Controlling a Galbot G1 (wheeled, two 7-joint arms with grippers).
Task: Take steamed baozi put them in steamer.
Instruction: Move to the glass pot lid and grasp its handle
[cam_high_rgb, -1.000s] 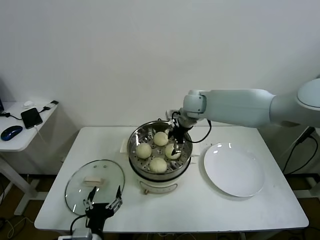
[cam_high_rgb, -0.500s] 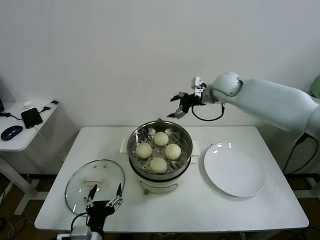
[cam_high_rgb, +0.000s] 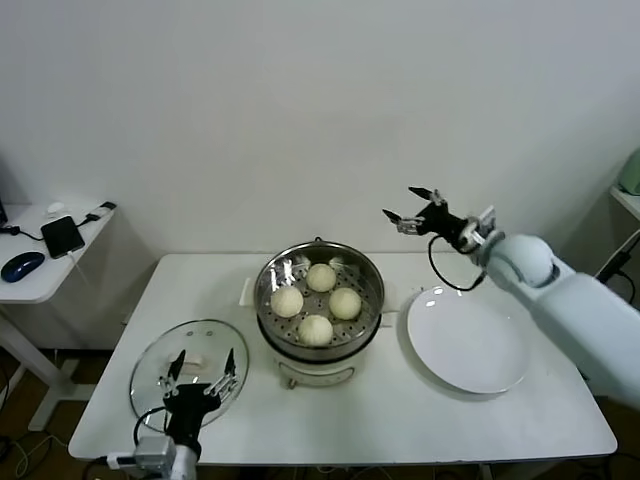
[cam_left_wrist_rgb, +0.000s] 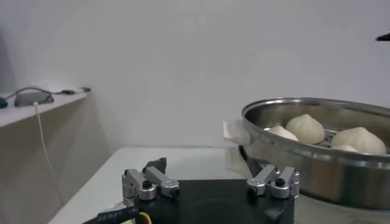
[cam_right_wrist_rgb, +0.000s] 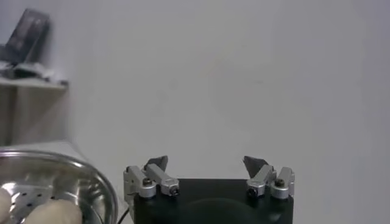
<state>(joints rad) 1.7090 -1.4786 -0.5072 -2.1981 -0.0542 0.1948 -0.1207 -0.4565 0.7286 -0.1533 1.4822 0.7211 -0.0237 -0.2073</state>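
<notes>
The right arm (cam_high_rgb: 560, 290) is a smooth, rounded shell in pale white-grey, with a black cable looping beside its wrist. The right gripper (cam_high_rgb: 418, 208) and left gripper (cam_high_rgb: 200, 372) match: a black body, slim dark fingers (cam_right_wrist_rgb: 157, 163), and silver metal brackets with dark screws at the finger bases (cam_left_wrist_rgb: 149, 184)

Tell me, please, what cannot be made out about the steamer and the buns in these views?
- Steamer controls: too small in head view.
- Baozi undersides: hidden by the tray.
- Left wrist view: steamer cut off by the edge; rim hides part of the buns.
- Right wrist view: steamer mostly cut off.
</notes>
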